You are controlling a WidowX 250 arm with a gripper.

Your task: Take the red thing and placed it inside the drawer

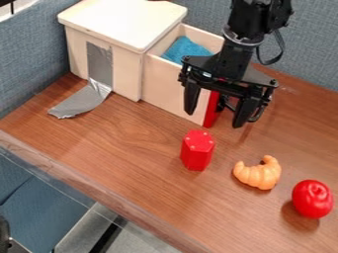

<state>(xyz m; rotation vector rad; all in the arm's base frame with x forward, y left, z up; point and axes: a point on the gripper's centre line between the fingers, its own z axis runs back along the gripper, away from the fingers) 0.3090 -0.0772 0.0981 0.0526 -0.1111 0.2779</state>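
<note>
The drawer stood pulled out from its pale wooden cabinet, with a blue cloth lying inside and a red panel at its outer end. The black pincer hung by that outer end of the drawer, its two fingers spread well apart with nothing between them. The task's thing seemed to be the red six-sided block, which stood upright on the brown counter, outside the drawer and on the camera's side of it. An orange toy croissant lay farther from the drawer than the block did, and a round red fruit sat farther from it still. Away from the drawer, grey tape ran down the cabinet's near face and trailed onto the counter.
</note>
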